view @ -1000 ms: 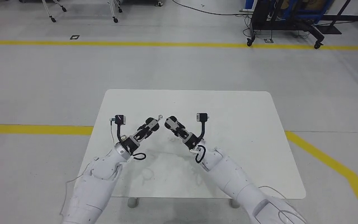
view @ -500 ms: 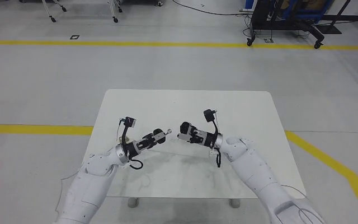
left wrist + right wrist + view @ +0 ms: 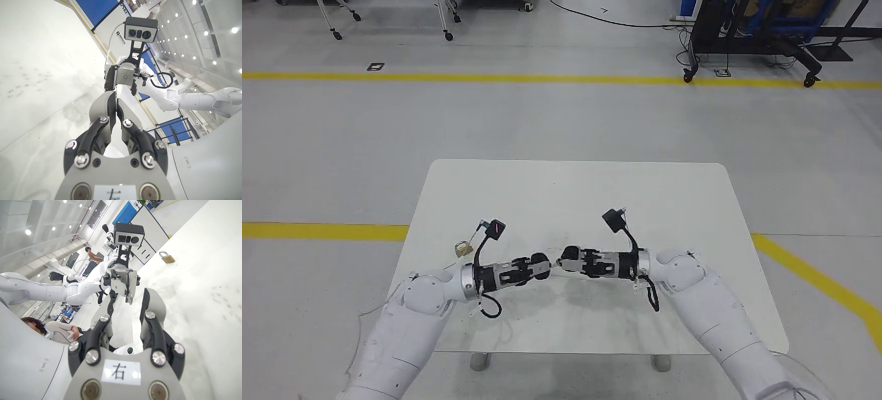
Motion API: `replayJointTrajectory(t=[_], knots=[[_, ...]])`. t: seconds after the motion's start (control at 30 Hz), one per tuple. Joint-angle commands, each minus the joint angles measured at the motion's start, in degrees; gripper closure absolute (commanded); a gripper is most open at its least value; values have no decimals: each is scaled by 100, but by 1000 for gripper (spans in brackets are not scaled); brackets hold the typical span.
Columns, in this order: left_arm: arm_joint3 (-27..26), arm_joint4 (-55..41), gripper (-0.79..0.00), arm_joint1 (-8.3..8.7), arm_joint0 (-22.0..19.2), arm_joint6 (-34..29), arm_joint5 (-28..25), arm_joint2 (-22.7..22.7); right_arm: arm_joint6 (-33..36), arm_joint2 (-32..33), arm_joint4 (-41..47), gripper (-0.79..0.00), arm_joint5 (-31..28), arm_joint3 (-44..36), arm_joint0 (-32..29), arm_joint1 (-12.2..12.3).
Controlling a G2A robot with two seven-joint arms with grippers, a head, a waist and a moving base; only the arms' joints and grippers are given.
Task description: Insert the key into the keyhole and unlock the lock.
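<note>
Padlock (image 3: 464, 247) lies apart from left pincer (image 3: 542, 266), which perhaps grips key (image 3: 116, 92).

Keyhole on lock (image 3: 168, 259) too small

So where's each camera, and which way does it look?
Top view: overhead, facing down at the white rectangular table; left arm, right arm.
Left wrist view: on that wrist, past the left gripper at the right arm.
Right wrist view: on that wrist, past the right gripper towards the brass-coloured padlock.
Top and right wrist views share the padlock.
</note>
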Motion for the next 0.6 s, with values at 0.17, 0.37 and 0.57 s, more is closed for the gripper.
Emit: replayJointTrajectory(t=[0.17, 0.37, 0.57], knots=[[-5, 12, 0, 42, -35, -85, -37, 86, 73, -190, 73, -252, 73, 39, 83, 69], [-2, 20, 0, 74, -54, -95, -80, 157, 87, -348, 133, -135, 87, 106, 153, 111], [-1, 113, 0, 101, -75, -32, -88, 225, 18, -494, 230, 0, 17, 153, 202, 146]])
